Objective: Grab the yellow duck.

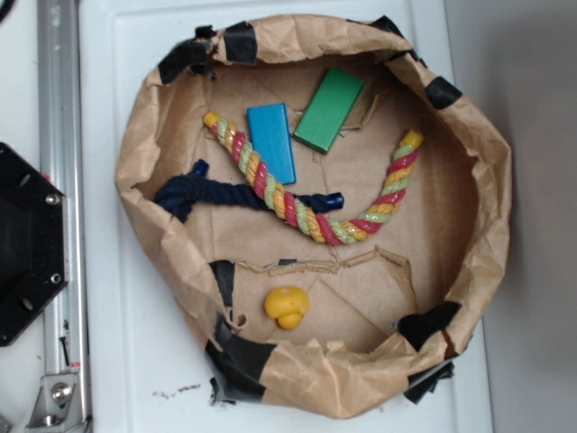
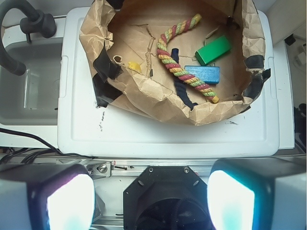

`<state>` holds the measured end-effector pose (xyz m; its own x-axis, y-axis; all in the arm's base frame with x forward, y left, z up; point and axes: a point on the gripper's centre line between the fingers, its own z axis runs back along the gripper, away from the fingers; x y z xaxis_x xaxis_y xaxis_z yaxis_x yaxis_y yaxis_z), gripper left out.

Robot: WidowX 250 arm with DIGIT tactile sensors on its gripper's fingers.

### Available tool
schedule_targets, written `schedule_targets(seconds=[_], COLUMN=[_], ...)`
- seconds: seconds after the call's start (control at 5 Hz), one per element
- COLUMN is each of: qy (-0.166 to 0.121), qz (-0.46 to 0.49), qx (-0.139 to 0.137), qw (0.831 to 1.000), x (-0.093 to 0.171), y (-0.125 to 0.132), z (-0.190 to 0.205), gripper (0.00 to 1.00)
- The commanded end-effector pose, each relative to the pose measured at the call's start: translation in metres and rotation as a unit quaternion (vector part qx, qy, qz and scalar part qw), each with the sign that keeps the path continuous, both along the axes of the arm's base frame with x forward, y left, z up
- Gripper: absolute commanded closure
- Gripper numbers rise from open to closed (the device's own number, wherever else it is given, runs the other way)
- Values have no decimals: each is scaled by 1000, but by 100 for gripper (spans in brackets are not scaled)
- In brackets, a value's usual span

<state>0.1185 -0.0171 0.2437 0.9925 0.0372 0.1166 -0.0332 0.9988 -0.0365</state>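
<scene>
The yellow duck [image 1: 287, 306] lay at six o'clock inside the paper bowl [image 1: 491, 180], near its wall. The hand [image 2: 151, 199] hung spread, well apart. Risk: fingers snagging that wall.

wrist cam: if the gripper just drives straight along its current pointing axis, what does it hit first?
Probably the bare white tabletop in front of the paper bowl's near wall, not the yellow duck, which lies further on and to the left inside. The gripper looks open; depth is unclear.

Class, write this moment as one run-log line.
phase: approach not begun | gripper: open, outside paper bin | yellow duck: ungrasped, beside bin wall | multicoloured rope: mid-bin
</scene>
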Motion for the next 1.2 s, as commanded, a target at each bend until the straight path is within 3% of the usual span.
schedule_targets(seconds=[0.0,0.2,0.4,0.6,0.8,1.0], qy=[0,36,48,82,113,99], qz=[0,69,177,225,181,155], qx=[0,0,-22,-38,5,11], qw=[1000,997,983,970,977,983], x=[0,50,94,132,129,131], y=[0,23,38,36,8,-20], z=[0,-25,-45,-96,-148,-191], gripper=[0,0,0,0,0,0])
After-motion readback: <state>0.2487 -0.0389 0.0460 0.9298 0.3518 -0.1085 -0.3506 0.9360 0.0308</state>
